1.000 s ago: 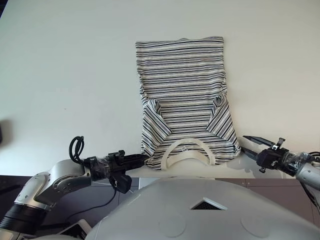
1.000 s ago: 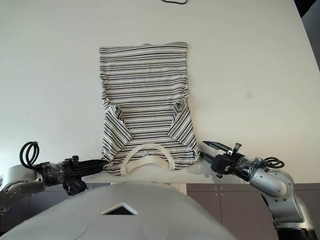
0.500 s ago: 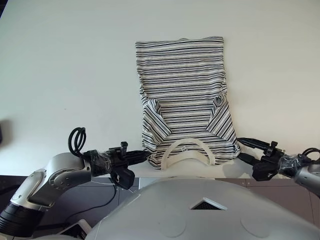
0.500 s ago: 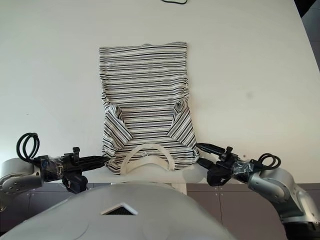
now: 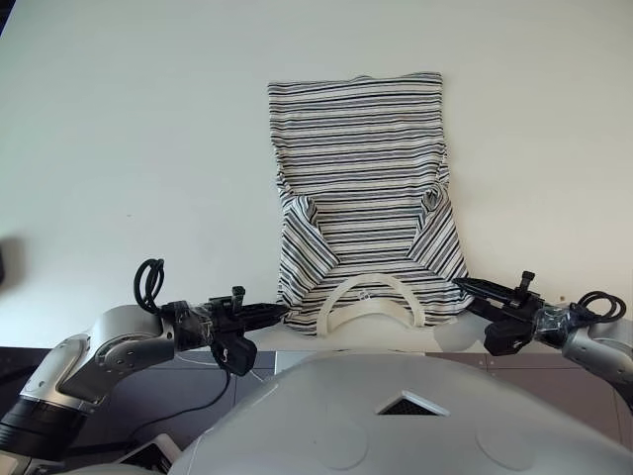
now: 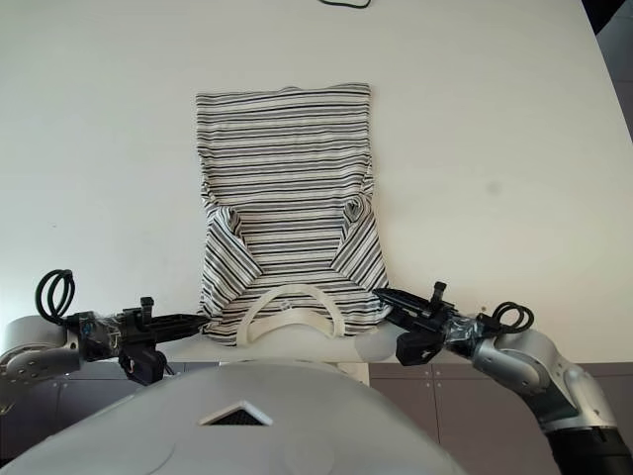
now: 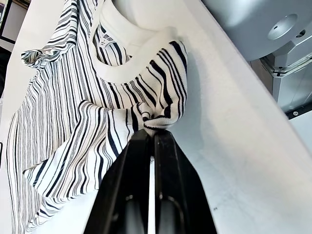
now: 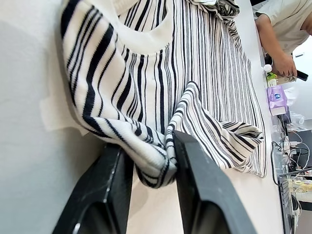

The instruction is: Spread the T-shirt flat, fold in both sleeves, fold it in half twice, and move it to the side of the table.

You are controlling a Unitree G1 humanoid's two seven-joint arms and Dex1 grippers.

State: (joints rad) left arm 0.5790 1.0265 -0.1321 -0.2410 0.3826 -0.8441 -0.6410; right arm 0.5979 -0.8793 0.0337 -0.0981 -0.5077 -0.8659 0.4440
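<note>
The striped T-shirt point(image 5: 361, 178) lies flat on the white table point(image 5: 148, 148), both sleeves folded in, its cream collar point(image 5: 371, 297) at the near edge. My left gripper point(image 5: 280, 312) sits low at the shirt's near left shoulder corner. In the left wrist view its fingers point(image 7: 141, 146) are shut, pinching a bunch of striped fabric point(image 7: 156, 114). My right gripper point(image 5: 463, 287) is at the near right shoulder corner. The right wrist view shows the folded corner point(image 8: 146, 146) held between its two fingers point(image 8: 114, 170).
The table's near edge runs just under both grippers. A black cable point(image 6: 344, 4) lies at the far edge. A dark object point(image 5: 3, 262) sits at the left border. Beyond the table, a person's hand point(image 8: 282, 61) and small bottles point(image 8: 275, 92) appear.
My right gripper moved left from beside the shirt onto its near right corner and its open fingers closed on the fabric. My left gripper stayed at the near left corner.
</note>
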